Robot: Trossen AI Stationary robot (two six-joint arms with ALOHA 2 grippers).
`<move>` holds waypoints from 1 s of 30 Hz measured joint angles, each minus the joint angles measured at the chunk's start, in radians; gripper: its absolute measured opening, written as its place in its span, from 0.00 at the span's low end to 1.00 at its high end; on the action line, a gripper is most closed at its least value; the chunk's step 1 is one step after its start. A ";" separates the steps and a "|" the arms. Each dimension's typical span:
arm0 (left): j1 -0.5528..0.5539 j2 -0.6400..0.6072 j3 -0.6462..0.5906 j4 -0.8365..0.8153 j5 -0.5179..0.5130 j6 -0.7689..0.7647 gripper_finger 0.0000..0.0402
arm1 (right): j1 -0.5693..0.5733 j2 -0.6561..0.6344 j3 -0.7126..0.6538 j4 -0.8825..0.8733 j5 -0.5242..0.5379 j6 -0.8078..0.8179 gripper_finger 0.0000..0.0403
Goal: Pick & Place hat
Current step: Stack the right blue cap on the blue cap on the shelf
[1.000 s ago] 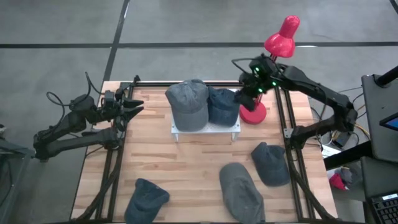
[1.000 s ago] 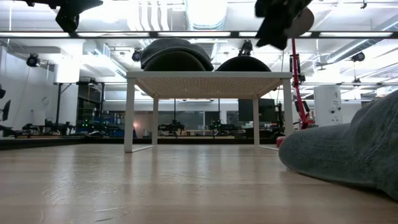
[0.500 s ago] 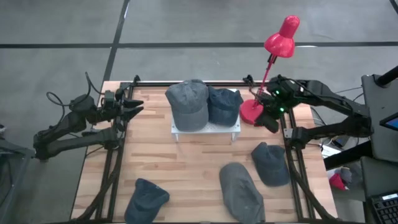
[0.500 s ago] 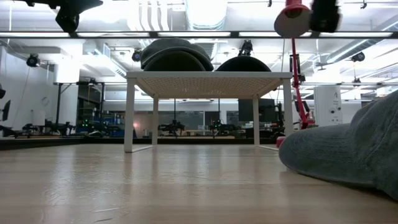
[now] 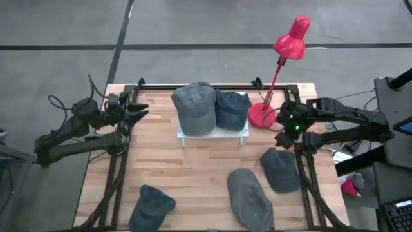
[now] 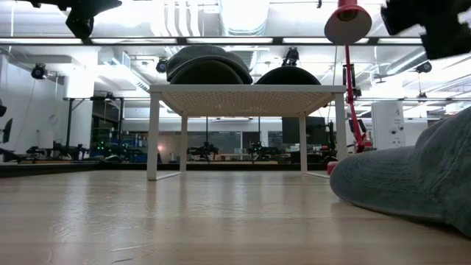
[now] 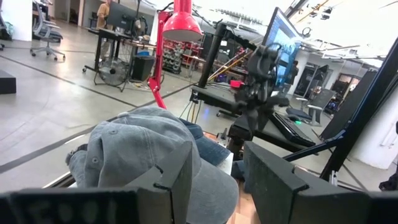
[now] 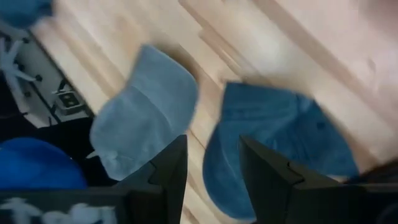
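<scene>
Hats lie scattered before us: two caps, a grey cap [image 5: 195, 108] and a dark blue cap [image 5: 230, 108], sit side by side on the white stand [image 5: 212, 134], and three more rest on the wooden table [image 5: 193, 167]. We see the right gripper [image 5: 285, 136] near the table's right edge, above a dark blue hat [image 5: 281, 169] and touching nothing, its fingers parted and empty. Beside it stands the red lamp [image 5: 277, 67]. Our left gripper [image 5: 136, 111] waits at the left edge, fingers apart, empty.
</scene>
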 joint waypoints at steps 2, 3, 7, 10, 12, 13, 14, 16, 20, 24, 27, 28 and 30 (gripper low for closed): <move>0.000 0.000 0.000 0.000 0.000 0.005 0.36 | 0.014 -0.011 -0.049 0.001 0.000 0.049 0.36; 0.000 0.000 0.000 0.000 0.000 0.005 0.36 | 0.022 -0.016 -0.072 0.002 -0.003 0.070 0.36; 0.000 0.000 0.000 0.000 0.000 0.005 0.36 | 0.048 -0.033 -0.143 0.012 -0.015 0.124 0.40; 0.000 0.000 0.000 0.000 0.000 0.005 0.36 | 0.062 -0.051 -0.177 0.021 -0.033 0.154 0.43; 0.000 0.000 0.000 0.000 0.000 0.005 0.36 | 0.069 -0.065 -0.194 0.028 -0.044 0.174 0.46; 0.000 0.000 0.000 0.000 0.000 0.005 0.36 | 0.073 -0.071 -0.202 0.031 -0.046 0.187 0.48; 0.000 0.000 0.000 0.000 0.000 0.005 0.36 | 0.078 -0.078 -0.209 0.037 -0.047 0.200 0.49; 0.000 0.000 0.000 0.000 0.000 0.005 0.36 | 0.088 -0.091 -0.217 0.041 -0.047 0.227 0.52; 0.000 0.000 0.000 0.000 0.000 0.005 0.36 | 0.116 -0.098 -0.225 0.044 -0.046 0.279 0.57; 0.000 0.000 0.000 0.000 0.000 0.008 0.36 | 0.156 -0.091 -0.226 0.048 -0.045 0.323 0.60; 0.000 0.000 0.000 0.000 0.000 0.009 0.36 | 0.198 -0.080 -0.226 0.050 -0.032 0.367 0.62; 0.000 0.000 0.000 0.000 0.000 0.008 0.36 | 0.214 -0.076 -0.226 0.051 -0.029 0.383 0.62; 0.000 0.000 0.000 0.000 0.000 0.008 0.36 | 0.250 -0.063 -0.227 0.055 -0.010 0.412 0.63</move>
